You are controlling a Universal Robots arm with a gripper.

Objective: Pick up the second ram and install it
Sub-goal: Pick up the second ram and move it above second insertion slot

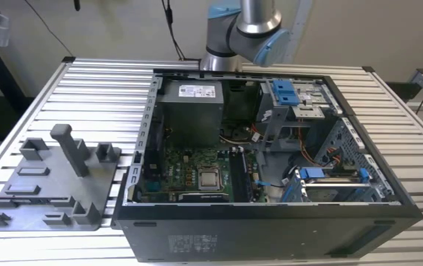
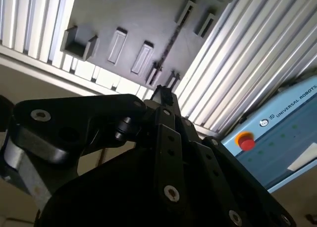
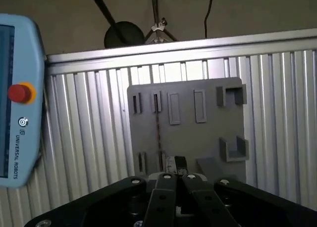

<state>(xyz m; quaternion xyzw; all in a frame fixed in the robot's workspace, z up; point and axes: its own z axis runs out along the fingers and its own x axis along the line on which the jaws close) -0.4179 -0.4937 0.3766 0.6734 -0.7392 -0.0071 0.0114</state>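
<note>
Second ram stands on edge in the grey holder at the exterior view's left of the slatted worktop (a thin dark strip between slots). Just right sits the open computer case. In both wrist views the jaws are together, gripping nothing, well apart from the holder.

Both wrist views — seemingly overhead — share fixture.

I count one tray below my gripper, one ram in it, one pendant off to the side, one case, two blue brackets inside.
</note>
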